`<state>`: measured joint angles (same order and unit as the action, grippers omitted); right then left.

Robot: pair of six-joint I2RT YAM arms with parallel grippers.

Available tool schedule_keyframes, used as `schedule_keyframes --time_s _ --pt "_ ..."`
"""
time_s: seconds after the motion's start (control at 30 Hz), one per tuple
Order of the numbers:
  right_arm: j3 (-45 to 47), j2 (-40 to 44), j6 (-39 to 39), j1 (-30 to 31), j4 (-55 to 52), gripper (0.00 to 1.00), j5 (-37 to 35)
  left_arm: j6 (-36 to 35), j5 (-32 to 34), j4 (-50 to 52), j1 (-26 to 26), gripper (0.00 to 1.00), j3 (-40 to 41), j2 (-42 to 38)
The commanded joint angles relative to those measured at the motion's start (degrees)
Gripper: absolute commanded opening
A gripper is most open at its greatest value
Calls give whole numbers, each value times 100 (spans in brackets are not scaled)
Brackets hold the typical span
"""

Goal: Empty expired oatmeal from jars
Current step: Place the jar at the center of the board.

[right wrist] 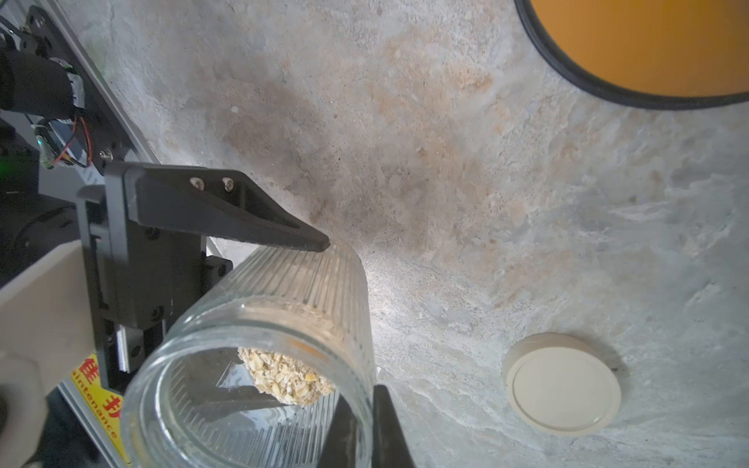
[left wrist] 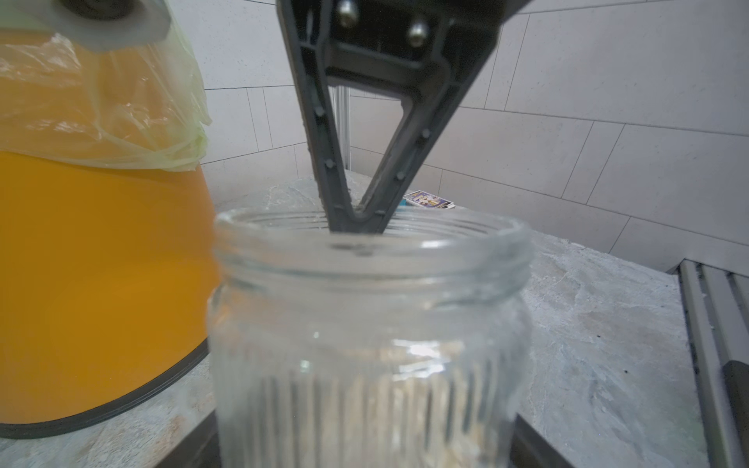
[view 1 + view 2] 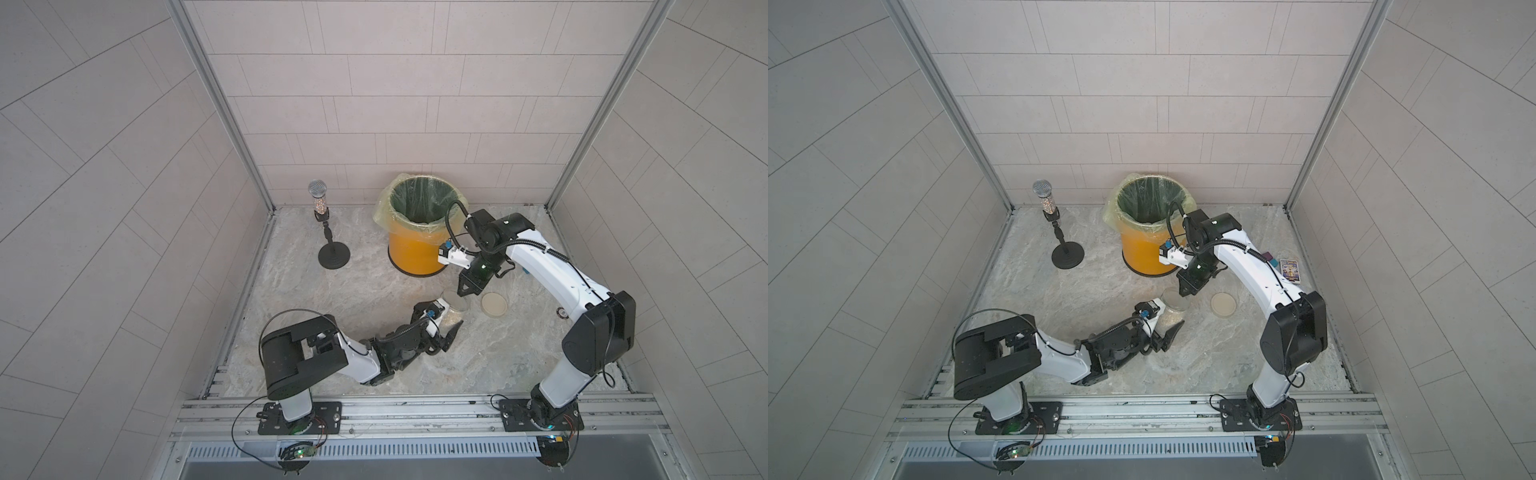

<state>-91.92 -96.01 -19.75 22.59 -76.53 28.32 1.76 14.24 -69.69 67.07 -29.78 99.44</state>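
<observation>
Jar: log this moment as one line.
jar: lid off, oatmeal inside | lid: on table beside jar | left gripper: shut on jar body | right gripper: fingers shut on jar rim

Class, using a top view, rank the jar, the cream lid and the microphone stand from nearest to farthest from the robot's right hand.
1. jar: right at the right hand, which pinches its rim.
2. lid: lying flat just beside the jar, on the right arm's side.
3. microphone stand: well off, near the back left corner.
</observation>
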Motion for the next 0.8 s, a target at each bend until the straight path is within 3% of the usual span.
schedule_keyframes --time_s 0.0,0.3,0.6,0.77 --pt "113 -36 -82 78 -118 0 -82 111 25 -766 -5 0 -230 8" --pt "344 -5 86 263 209 0 -524 159 144 -812 -19 0 -325 401" --pt "306 -144 399 312 572 0 -1024 274 219 -822 -195 34 -588 893" --pt "384 -198 551 358 790 0 -1320 295 265 -827 -246 44 -676 1188"
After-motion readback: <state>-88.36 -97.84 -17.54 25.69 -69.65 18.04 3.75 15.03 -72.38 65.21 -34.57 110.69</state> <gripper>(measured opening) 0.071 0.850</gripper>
